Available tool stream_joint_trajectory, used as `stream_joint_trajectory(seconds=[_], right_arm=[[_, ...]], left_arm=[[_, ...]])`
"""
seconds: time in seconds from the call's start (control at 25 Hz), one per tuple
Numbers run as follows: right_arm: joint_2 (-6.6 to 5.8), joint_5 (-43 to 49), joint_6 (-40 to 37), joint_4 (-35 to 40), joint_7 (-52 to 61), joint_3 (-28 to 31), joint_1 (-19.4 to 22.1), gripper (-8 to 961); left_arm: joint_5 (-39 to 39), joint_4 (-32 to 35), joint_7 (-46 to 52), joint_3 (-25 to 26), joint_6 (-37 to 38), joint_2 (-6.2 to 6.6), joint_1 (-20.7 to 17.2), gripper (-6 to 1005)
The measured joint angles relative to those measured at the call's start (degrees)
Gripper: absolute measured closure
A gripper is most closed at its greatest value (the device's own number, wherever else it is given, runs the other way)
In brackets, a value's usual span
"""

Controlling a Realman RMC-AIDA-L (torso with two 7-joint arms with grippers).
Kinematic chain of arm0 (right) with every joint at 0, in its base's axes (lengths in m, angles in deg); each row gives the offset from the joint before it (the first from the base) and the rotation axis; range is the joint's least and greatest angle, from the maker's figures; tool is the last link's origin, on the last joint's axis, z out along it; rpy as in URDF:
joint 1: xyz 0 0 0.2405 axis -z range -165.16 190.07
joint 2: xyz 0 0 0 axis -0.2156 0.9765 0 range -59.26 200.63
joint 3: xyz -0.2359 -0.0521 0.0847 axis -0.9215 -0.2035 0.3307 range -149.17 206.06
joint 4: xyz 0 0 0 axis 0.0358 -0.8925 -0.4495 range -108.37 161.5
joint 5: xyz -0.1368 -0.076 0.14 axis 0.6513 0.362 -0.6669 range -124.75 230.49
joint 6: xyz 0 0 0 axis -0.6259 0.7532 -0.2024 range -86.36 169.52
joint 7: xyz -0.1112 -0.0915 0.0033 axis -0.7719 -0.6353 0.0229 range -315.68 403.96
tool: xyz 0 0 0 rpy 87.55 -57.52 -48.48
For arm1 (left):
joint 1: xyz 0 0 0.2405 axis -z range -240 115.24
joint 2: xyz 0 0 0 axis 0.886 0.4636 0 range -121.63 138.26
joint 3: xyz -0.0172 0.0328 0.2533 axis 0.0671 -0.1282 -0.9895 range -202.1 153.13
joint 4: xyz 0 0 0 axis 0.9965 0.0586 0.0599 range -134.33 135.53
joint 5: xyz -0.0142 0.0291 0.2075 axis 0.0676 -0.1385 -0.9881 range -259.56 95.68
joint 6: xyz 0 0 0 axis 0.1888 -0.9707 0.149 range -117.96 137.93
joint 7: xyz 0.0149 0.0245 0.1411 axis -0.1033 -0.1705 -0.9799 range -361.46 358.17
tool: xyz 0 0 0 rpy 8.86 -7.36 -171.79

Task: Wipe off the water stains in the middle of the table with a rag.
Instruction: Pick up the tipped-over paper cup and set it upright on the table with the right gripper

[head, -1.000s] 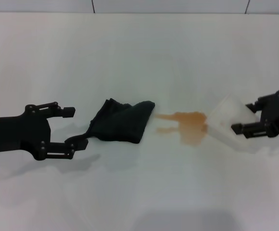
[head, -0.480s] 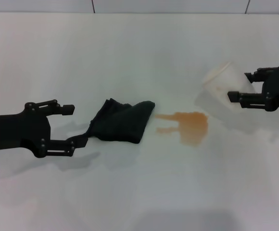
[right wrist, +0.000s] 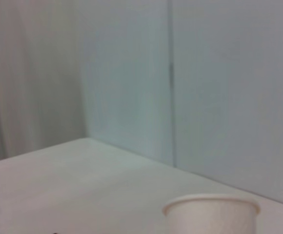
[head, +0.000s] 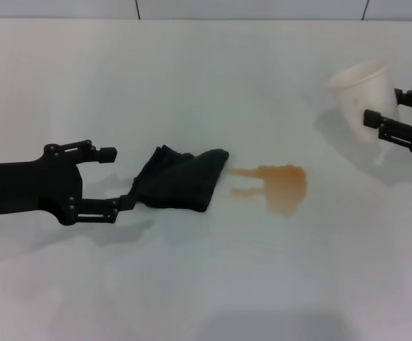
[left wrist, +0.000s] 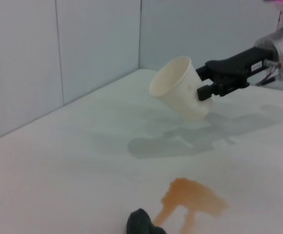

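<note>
The stain (head: 277,185) is lying near the middle of the table (head: 206,284), an orange-brown patch with two thin streaks reaching toward the rag (head: 180,178). The rag is sitting rumpled just left of those streaks, close to them but not covering the patch; whether its edge is touching a streak is hard to tell. In the left wrist view the stain (left wrist: 194,197) is showing in the foreground with a dark tip of the rag (left wrist: 142,224) at the frame edge.

The left gripper (head: 117,177) is hovering well above the table at the left, its jaws standing wide, the far finger beside the rag's edge and the near finger in the air above the rag's left corner. Nothing is being gripped between them.

The right gripper (head: 391,114) is holding a whitish cup (head: 364,98) off the table at the far right, jaws closed on its lower body, the cup tilting with its mouth up and toward the centre. The cup (left wrist: 175,92) is casting a shadow on the table beneath
</note>
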Motion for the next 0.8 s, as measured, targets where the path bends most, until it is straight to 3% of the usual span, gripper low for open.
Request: stream_joint_trajectory(seconds=[0.44,0.8], right_arm=[[0.12,-5.23,2.85,-14.07,-13.24,2.25,-1.53,350],[0.17,-5.75,2.94,-16.81,-14.32,1.87,-1.46,349]], left_arm=[[0.54,0.05,-0.04,0.00,0.20,-0.17,0.16,120],[0.17,-0.19,-1.42,-0.20,0.37,-0.03,0.18,120]])
